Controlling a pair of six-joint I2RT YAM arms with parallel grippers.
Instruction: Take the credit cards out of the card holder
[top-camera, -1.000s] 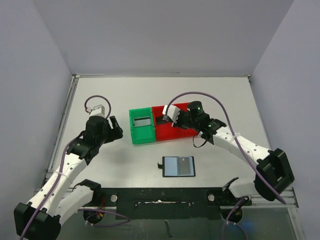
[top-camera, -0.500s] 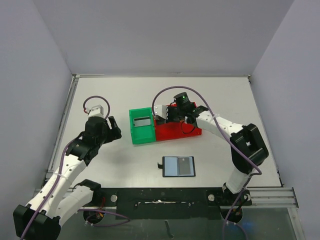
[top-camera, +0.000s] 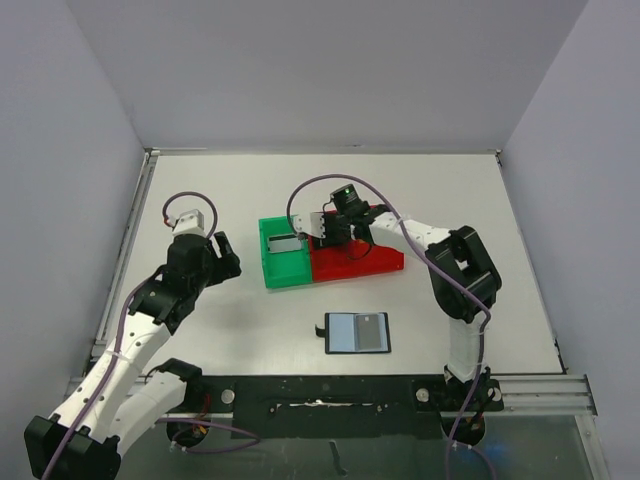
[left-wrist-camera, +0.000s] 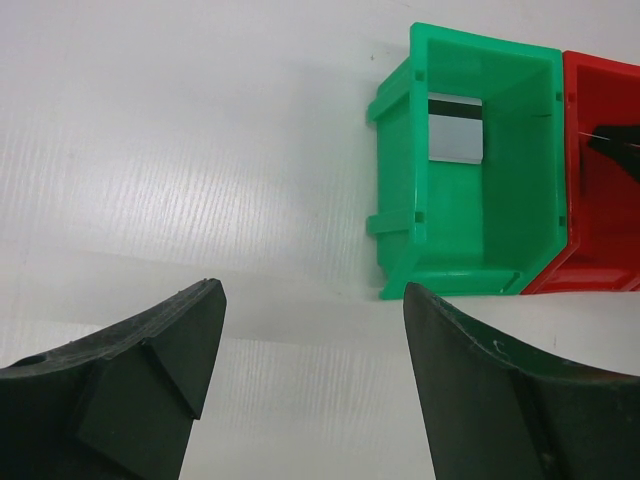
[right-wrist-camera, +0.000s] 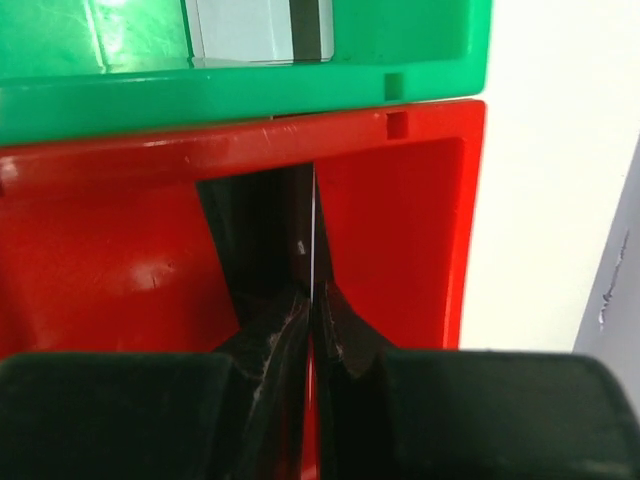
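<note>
The card holder (top-camera: 357, 332) lies open on the table near the front, blue-grey pockets up. A greyish card (top-camera: 285, 241) lies in the green bin (top-camera: 283, 268); it also shows in the left wrist view (left-wrist-camera: 456, 130). My right gripper (top-camera: 326, 232) is inside the red bin (top-camera: 372, 262) and is shut on a thin dark card (right-wrist-camera: 313, 235), seen edge-on between the jaws (right-wrist-camera: 313, 300). My left gripper (top-camera: 226, 256) is open and empty, left of the green bin (left-wrist-camera: 470, 240), with bare table between its fingers (left-wrist-camera: 312, 300). The tan-gold card is not in view.
The green and red bins stand side by side at the table's middle. Grey walls close in the table on the left, back and right. The right arm's cable (top-camera: 310, 190) loops above the bins.
My right gripper has moved left along the red bin toward the green bin, still shut on the card. The left arm has barely moved.
</note>
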